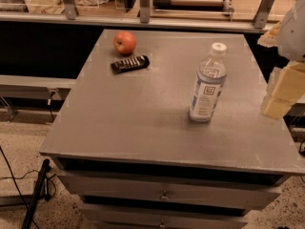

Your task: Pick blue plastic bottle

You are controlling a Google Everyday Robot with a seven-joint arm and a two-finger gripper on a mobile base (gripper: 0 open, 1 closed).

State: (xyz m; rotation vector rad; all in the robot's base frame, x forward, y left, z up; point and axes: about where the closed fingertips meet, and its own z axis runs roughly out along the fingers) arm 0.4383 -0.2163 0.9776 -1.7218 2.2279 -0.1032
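The blue plastic bottle (208,84) stands upright on the right half of the grey cabinet top (143,109). It is clear, with a white screw cap, a pale blue-and-white label and a small dark square logo. My gripper (282,90) is at the right edge of the view, beyond the cabinet's right side, to the right of the bottle and apart from it. It holds nothing that I can see.
A red apple (125,42) sits at the far left of the top. A dark snack packet (129,63) lies just in front of it. Drawers (164,193) are below the front edge. A railing with metal posts (143,13) runs behind.
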